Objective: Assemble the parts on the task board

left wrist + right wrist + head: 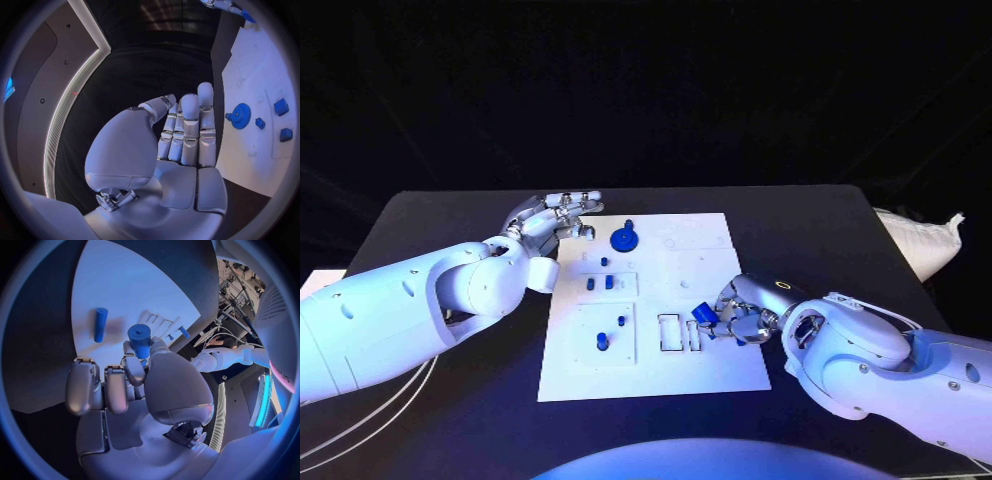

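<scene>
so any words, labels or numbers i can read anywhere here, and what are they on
None can be read.
Task board: no legible print in the head view; faint outlines and marks only, too small to tell.
Blue gear and the blue part held by the right hand: no lettering visible.
Left hand and both white arms: no readable label or brand.
</scene>
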